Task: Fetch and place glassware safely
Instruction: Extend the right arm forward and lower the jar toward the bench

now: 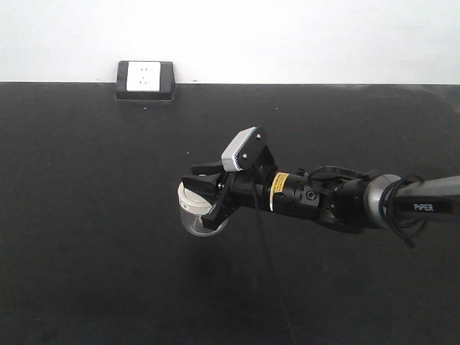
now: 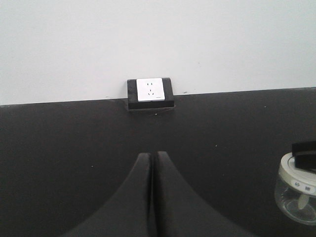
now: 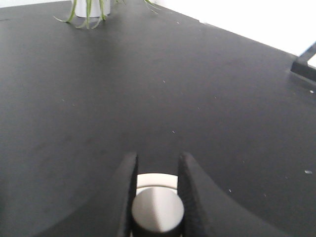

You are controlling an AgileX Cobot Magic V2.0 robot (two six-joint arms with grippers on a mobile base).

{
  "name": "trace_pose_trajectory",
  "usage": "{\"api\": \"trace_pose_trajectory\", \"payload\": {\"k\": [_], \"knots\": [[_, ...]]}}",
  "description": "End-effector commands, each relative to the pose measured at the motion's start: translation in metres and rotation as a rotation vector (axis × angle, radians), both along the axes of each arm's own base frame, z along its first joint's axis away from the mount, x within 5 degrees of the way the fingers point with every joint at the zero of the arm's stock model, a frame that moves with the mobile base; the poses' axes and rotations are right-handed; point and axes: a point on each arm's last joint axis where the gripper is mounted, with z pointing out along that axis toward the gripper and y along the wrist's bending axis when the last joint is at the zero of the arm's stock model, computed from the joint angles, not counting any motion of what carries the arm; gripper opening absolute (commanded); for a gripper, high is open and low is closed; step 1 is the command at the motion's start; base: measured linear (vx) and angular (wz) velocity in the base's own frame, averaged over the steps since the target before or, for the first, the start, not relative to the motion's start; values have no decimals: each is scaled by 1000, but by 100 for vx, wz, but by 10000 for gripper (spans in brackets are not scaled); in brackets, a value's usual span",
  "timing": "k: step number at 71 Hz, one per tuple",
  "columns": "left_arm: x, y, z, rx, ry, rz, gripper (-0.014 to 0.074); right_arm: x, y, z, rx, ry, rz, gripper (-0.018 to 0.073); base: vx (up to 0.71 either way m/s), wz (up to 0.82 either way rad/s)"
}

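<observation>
Firstly, surface: a black matte table (image 1: pixel 93 237) meets a white wall (image 1: pixel 287 36); a socket box (image 1: pixel 146 80) sits at the back edge.
Glass jar (image 1: pixel 195 215): near the table's middle, cream lid on.
Right gripper (image 1: pixel 208 195): pinching the jar's lid knob (image 3: pixel 157 210).
Left gripper (image 2: pixel 152 163): fingers pressed together, holding nothing.
Right wrist view only: plant leaves (image 3: pixel 89 12) at the far edge.
</observation>
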Motion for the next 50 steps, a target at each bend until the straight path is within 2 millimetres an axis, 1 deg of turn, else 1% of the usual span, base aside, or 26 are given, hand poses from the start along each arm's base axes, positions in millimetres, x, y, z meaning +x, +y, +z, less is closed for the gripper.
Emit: {"api": "trace_pose_trajectory", "payload": {"k": [1, 15, 36, 45, 50], "knots": [[1, -1, 15, -18, -89, -8, -7, 5, 0, 34, 119, -124, -1, -1, 0, 0], [1, -1, 15, -18, -89, -8, -7, 7, 0, 27, 98, -174, 7, -1, 0, 0], [1, -1, 15, -18, -89, -8, -7, 7, 0, 27, 87, -189, 7, -1, 0, 0], [1, -1, 15, -18, -89, -8, -7, 8, 0, 22, 85, -179, -3, -1, 0, 0], [1, -1, 15, -18, -89, -8, -7, 10, 0, 15, 90, -166, -15, -1, 0, 0]]}}
